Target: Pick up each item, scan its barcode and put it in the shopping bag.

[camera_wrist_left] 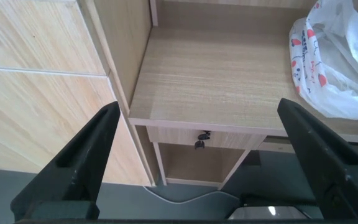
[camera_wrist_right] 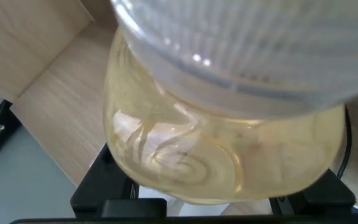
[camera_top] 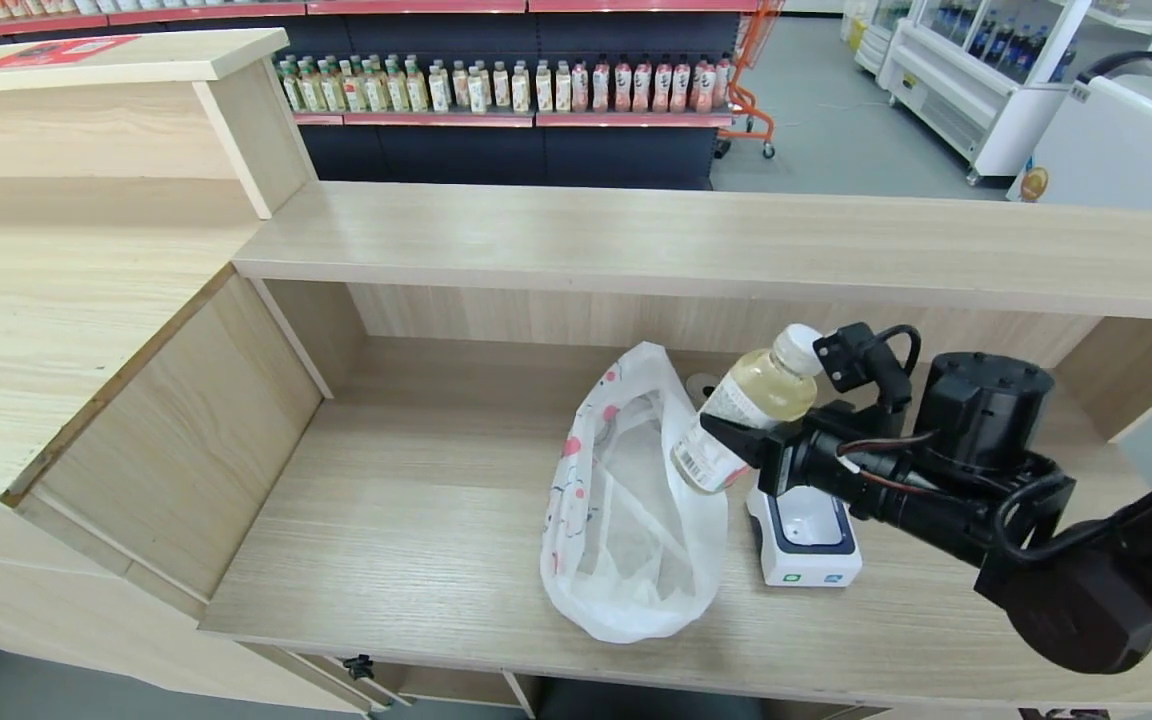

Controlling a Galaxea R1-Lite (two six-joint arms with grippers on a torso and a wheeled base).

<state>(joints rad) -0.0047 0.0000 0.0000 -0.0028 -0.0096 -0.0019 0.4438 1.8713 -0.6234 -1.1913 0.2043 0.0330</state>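
My right gripper [camera_top: 748, 440] is shut on a bottle [camera_top: 748, 408] of pale yellow drink with a white cap, held tilted in the air. Its base with the barcode label hangs over the right rim of the white shopping bag [camera_top: 626, 510], which lies open on the counter. The white and blue scanner [camera_top: 804, 530] stands just right of the bag, below the gripper. In the right wrist view the bottle [camera_wrist_right: 222, 143] sits close between the fingers. My left gripper [camera_wrist_left: 197, 162] is open, high by the counter's front edge, with the bag [camera_wrist_left: 337, 59] far to one side.
The wooden counter [camera_top: 406, 520] has a raised back shelf [camera_top: 716, 245] and a side wall [camera_top: 186, 450] on the left. A small round object [camera_top: 704, 388] lies behind the bag. Drawers and a latch [camera_wrist_left: 199, 139] sit under the counter's front edge.
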